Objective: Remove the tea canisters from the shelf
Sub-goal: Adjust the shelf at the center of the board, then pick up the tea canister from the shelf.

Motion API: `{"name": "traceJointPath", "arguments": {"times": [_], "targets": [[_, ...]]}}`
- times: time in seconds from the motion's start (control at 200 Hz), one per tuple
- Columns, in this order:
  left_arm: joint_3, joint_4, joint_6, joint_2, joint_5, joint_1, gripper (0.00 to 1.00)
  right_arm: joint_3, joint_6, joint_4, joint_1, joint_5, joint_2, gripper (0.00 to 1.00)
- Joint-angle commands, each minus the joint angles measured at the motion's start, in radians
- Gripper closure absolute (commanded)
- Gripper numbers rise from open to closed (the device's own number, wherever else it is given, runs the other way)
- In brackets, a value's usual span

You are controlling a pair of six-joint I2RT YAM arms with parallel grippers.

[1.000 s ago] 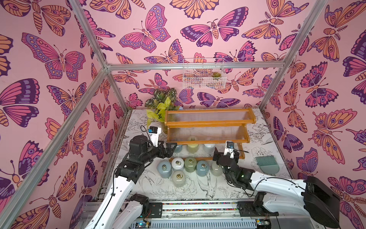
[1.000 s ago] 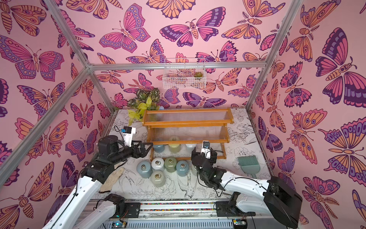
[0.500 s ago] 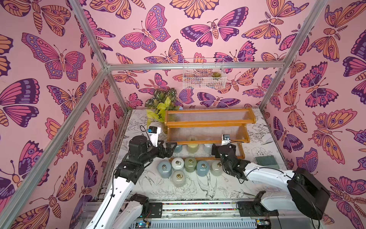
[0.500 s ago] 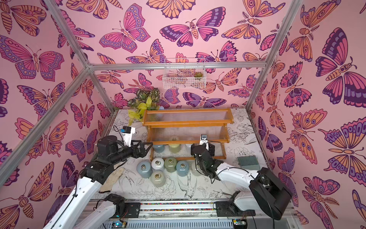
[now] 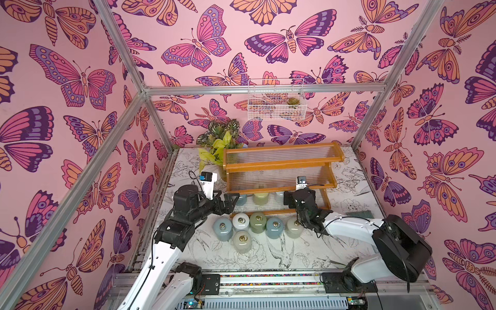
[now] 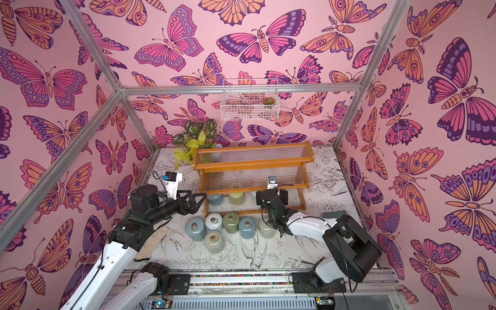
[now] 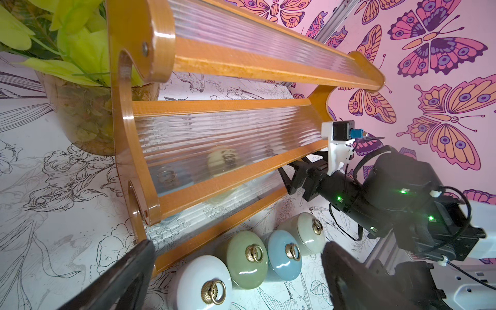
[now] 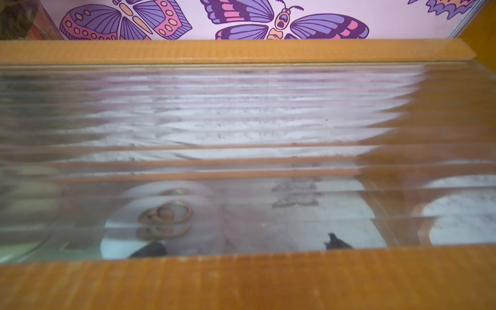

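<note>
- Your left arm (image 5: 166, 249) rises from 7 o'clock, forearm nearly level. The left gripper (image 5: 233, 203) hangs just off the 9 o'clock end of the shelf (image 5: 281, 164), well above its lowest tier, fingers spread with nothing between them.
- Six tea canisters (image 5: 258, 225) stand clustered on the table (image 5: 281, 257) at the shelf's 6 o'clock, five in a row and one cream jar nearer you.
- Three more sit on the lowest tier: a pale blue canister (image 5: 241, 200), a cream canister (image 5: 259, 198) and, toward 3 o'clock, a white canister (image 8: 128, 214). The ribbed panel (image 8: 241, 120) smears all three.
- Your right arm (image 5: 351, 228) folds in from 4 o'clock, its wrist aimed at 12 o'clock. The right gripper (image 5: 298, 196) is pushed into the lowest tier and half hides the white jar in both top views.
- In the right wrist view only the dark fingertips (image 8: 151, 249) show through the panel. They stand well apart, one in front of the white jar; you cannot tell whether it touches.
</note>
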Motion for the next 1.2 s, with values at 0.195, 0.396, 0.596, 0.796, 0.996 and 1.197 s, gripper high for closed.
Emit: {"name": "traceJointPath", "arguments": {"times": [0.195, 0.396, 0.596, 0.796, 0.996, 1.197], "targets": [[-0.020, 0.012, -0.010, -0.013, 0.011, -0.005, 0.00, 0.047, -0.032, 0.032, -0.029, -0.112, 0.042, 0.01], [-0.022, 0.011, -0.007, -0.010, 0.008, -0.006, 0.00, -0.064, 0.043, 0.128, -0.024, -0.132, 0.008, 0.01], [-0.014, 0.011, -0.002, 0.010, 0.006, -0.005, 0.00, -0.110, 0.016, 0.239, 0.018, -0.095, 0.037, 0.01], [-0.007, 0.011, 0.001, 0.025, 0.006, -0.005, 0.00, -0.106, -0.061, 0.327, 0.041, -0.083, 0.080, 0.01], [-0.007, 0.011, 0.004, 0.021, -0.001, -0.005, 0.00, -0.052, -0.104, 0.330, 0.041, -0.092, 0.158, 0.01], [-0.006, 0.011, 0.004, 0.023, -0.002, -0.006, 0.00, -0.009, -0.149, 0.348, 0.041, -0.095, 0.208, 0.01]]}}
